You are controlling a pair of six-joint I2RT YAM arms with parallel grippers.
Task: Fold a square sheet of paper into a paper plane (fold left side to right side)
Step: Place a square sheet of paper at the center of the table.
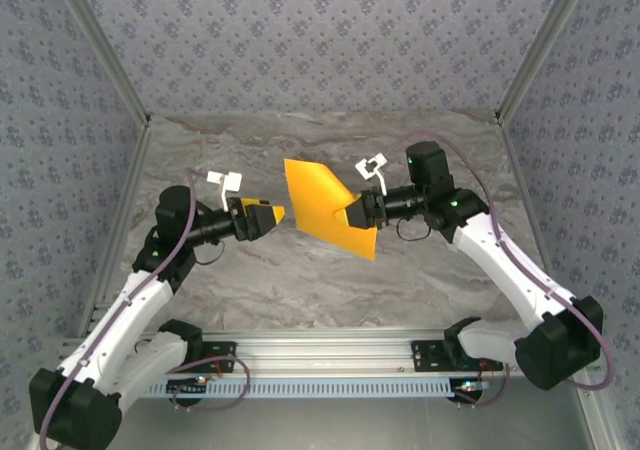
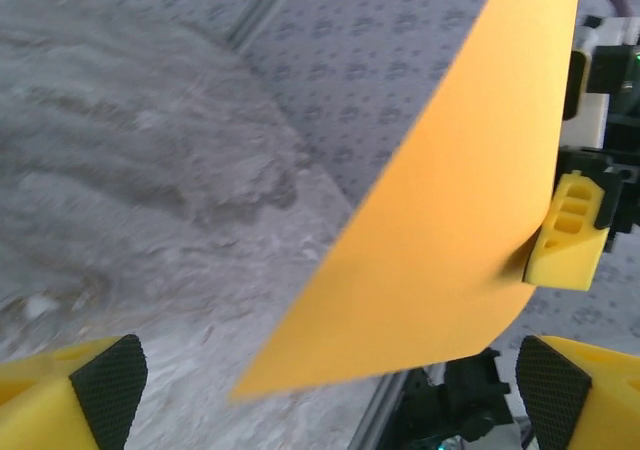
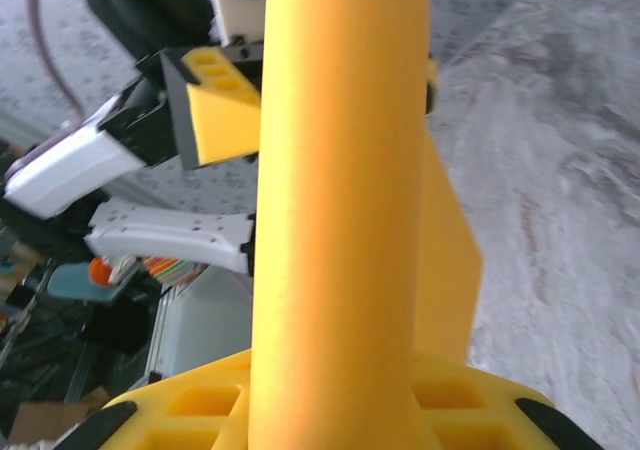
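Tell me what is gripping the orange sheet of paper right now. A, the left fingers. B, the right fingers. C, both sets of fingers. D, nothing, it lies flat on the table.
B: the right fingers are pinched on one edge of the sheet of paper and hold it up off the table, while the left fingers stand open beside it.

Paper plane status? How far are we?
Done: nothing finished shows; the orange sheet is one broad bowed piece, no dart. In hand: right gripper pinches it above the table; left gripper open near its free edge. Left: the plane's folds; any first crease is unclear.
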